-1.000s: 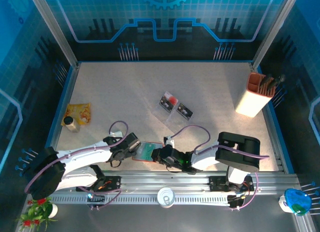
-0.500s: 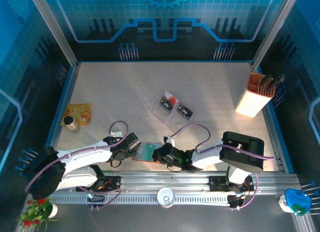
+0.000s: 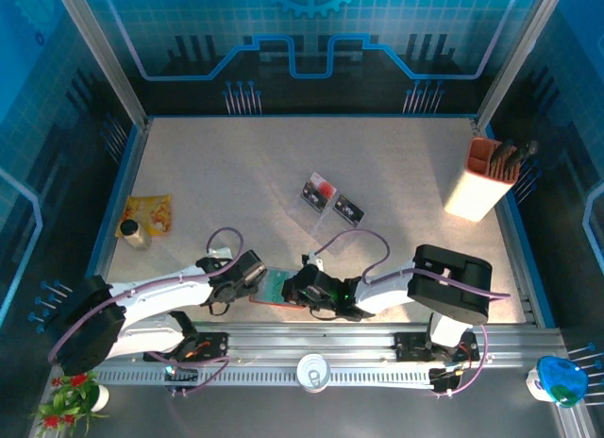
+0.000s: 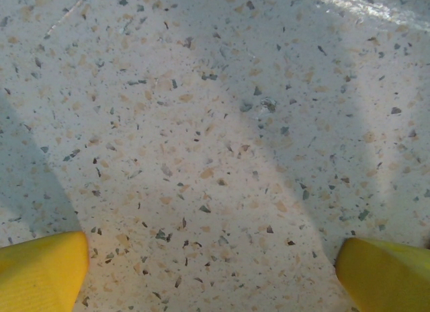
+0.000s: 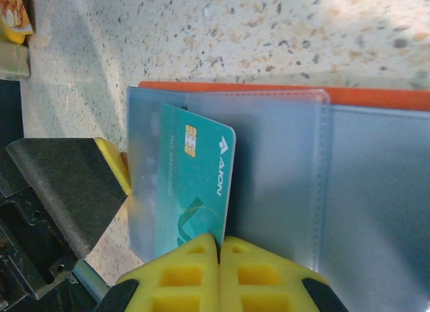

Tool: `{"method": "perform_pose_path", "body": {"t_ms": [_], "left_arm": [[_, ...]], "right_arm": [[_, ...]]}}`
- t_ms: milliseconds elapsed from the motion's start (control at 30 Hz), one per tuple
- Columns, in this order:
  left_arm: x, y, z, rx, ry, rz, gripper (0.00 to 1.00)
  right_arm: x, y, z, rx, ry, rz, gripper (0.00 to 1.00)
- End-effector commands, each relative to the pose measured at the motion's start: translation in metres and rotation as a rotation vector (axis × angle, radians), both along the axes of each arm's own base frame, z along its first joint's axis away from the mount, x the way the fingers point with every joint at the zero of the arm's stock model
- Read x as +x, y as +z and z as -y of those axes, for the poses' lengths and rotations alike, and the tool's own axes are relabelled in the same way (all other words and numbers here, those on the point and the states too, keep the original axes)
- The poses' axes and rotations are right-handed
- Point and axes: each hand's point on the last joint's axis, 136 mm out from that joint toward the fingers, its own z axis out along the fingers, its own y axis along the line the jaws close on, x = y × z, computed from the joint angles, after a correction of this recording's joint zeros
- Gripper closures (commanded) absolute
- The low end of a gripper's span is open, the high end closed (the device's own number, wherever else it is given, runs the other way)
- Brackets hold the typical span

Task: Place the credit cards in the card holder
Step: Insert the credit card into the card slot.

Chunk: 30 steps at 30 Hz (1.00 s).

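The orange-red card holder (image 3: 271, 288) lies open near the table's front edge, and its orange rim (image 5: 269, 89) and grey-blue clear pocket (image 5: 282, 164) show in the right wrist view. My right gripper (image 5: 220, 248) is shut on a teal credit card (image 5: 191, 184) that sits partly inside the pocket. My left gripper (image 3: 247, 273) is open at the holder's left edge; one of its yellow pads (image 5: 114, 165) is beside the pocket. Its fingertips (image 4: 40, 271) stand wide apart over bare table. More credit cards (image 3: 319, 190) lie mid-table.
The mid-table cards rest in a clear tray (image 3: 349, 210). A tall orange-and-white box of pens (image 3: 489, 178) stands at the right edge. A yellow packet (image 3: 150, 212) and a small jar (image 3: 135, 234) sit at the left edge.
My right gripper has edged left over the holder, carrying the teal card further across the pocket. The left arm has stayed where it was.
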Motion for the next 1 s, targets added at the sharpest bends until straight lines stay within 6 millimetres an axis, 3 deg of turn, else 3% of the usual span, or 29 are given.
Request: {"method": "perform_pose_path", "body": {"t_ms": [0, 200, 300, 400, 500, 633, 967], "left_arm": [[-0.012, -0.037, 0.023, -0.127, -0.043, -0.09, 0.01], [-0.013, -0.038, 0.022, -0.128, -0.039, -0.089, 0.01], [-0.014, -0.037, 0.022, -0.13, -0.041, -0.086, 0.01], [-0.013, -0.036, 0.023, -0.136, -0.039, -0.08, 0.01], [-0.013, -0.036, 0.023, -0.138, -0.038, -0.079, 0.01], [-0.013, -0.036, 0.023, -0.139, -0.038, -0.078, 0.01], [-0.013, -0.037, 0.022, -0.137, -0.036, -0.08, 0.01]], "right_arm": [[-0.007, -0.025, 0.003, -0.102, 0.056, -0.041, 1.0], [-0.009, -0.021, -0.016, -0.109, 0.164, -0.037, 1.0], [-0.007, -0.008, -0.012, -0.117, 0.228, -0.001, 0.75], [-0.004, 0.007, 0.003, -0.157, 0.25, 0.045, 0.7], [0.0, 0.019, 0.009, -0.201, 0.273, 0.089, 0.73], [0.004, 0.025, 0.001, -0.23, 0.316, 0.115, 0.83], [0.006, 0.005, -0.013, -0.252, 0.341, 0.087, 0.95]]}}
